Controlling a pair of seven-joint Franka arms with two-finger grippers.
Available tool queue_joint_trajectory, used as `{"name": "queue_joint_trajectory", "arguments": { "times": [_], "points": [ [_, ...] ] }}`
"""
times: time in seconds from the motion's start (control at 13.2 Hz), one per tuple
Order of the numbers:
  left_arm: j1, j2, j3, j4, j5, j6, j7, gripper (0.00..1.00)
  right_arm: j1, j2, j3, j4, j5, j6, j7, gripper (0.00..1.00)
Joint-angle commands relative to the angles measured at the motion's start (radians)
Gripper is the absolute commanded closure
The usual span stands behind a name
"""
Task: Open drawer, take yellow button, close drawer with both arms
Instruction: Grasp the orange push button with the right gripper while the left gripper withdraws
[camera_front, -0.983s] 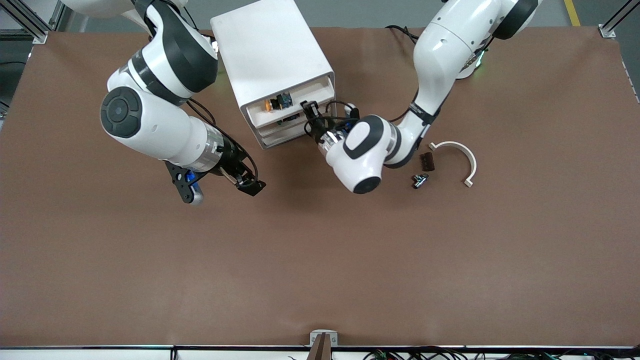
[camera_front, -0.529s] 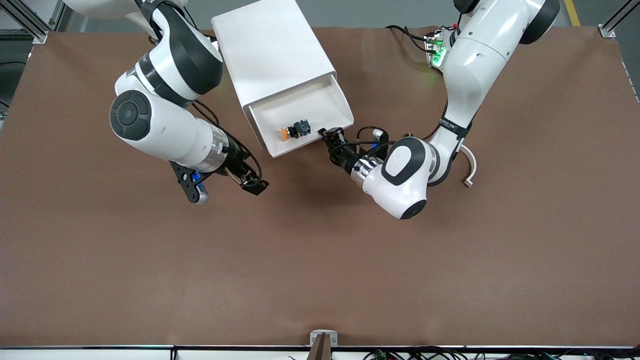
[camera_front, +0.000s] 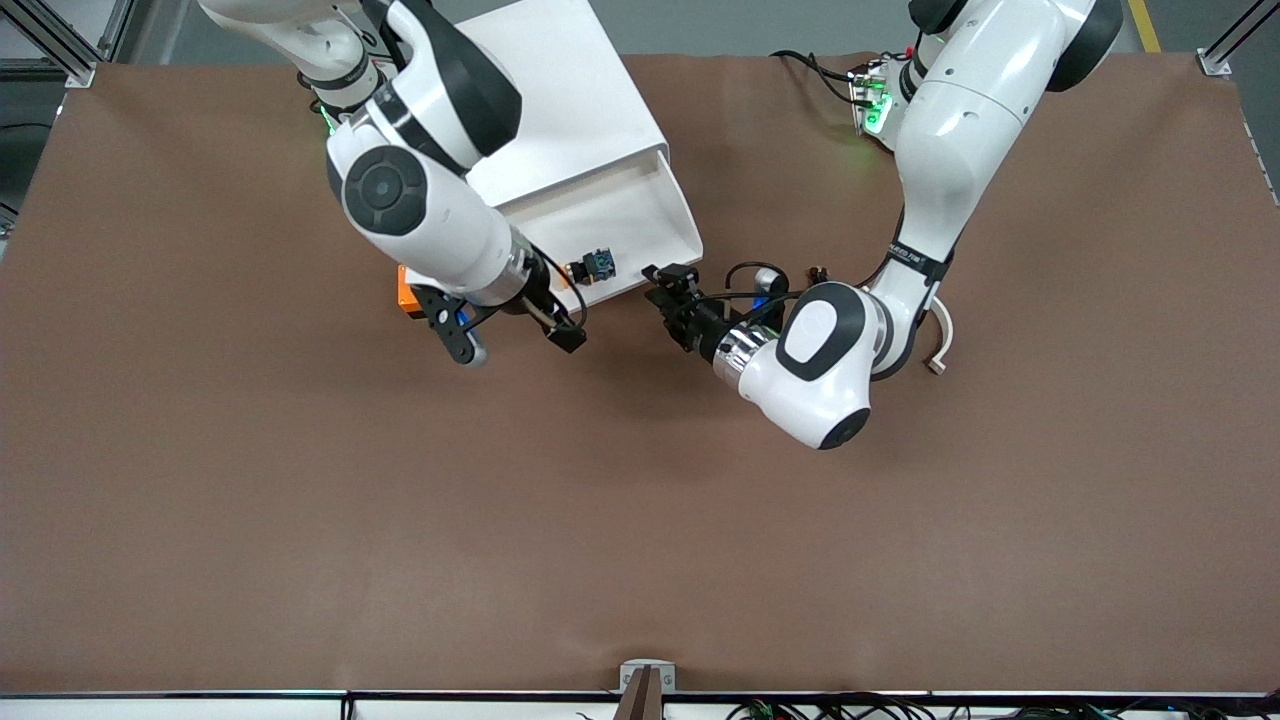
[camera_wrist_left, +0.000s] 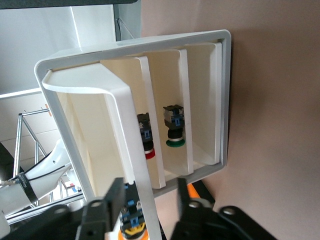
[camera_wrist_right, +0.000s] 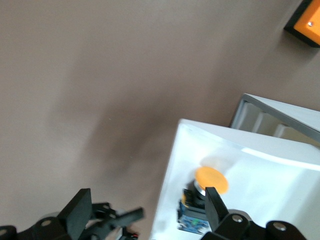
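The white cabinet (camera_front: 540, 90) has its top drawer (camera_front: 620, 210) pulled out. The button (camera_front: 595, 266) lies in it near the front lip, yellow-orange cap toward the right arm's end. My right gripper (camera_front: 562, 332) hangs open over the drawer's front edge. In the right wrist view (camera_wrist_right: 145, 212) the button (camera_wrist_right: 200, 200) sits beside one finger. My left gripper (camera_front: 665, 285) is open at the drawer's front. In the left wrist view (camera_wrist_left: 145, 207) its fingers straddle the front lip (camera_wrist_left: 125, 100) with gaps on both sides, and the button (camera_wrist_left: 132, 222) shows just inside.
An orange box (camera_front: 405, 290) lies beside the cabinet under the right arm, also in the right wrist view (camera_wrist_right: 307, 22). Lower drawers hold a red-capped (camera_wrist_left: 145, 137) and a green-capped button (camera_wrist_left: 174, 127). A white curved part (camera_front: 940, 335) lies near the left arm's elbow.
The left gripper pulled the top drawer out, uncovering the button, then eased slightly back from the lip. The right arm swung in from the open table to the drawer's front edge.
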Motion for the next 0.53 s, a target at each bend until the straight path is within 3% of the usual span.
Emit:
{"name": "queue_joint_trajectory", "arguments": {
  "times": [0.0, 0.45],
  "points": [
    [0.003, -0.009, 0.035, 0.037, 0.016, -0.014, 0.042, 0.01, 0.0, -0.126, 0.017, -0.152, -0.013, 0.044, 0.052, 0.0],
    [0.061, -0.029, 0.044, 0.06, 0.165, -0.017, 0.157, 0.01, 0.063, -0.172, 0.03, -0.301, -0.027, 0.184, 0.164, 0.0]
  ]
}}
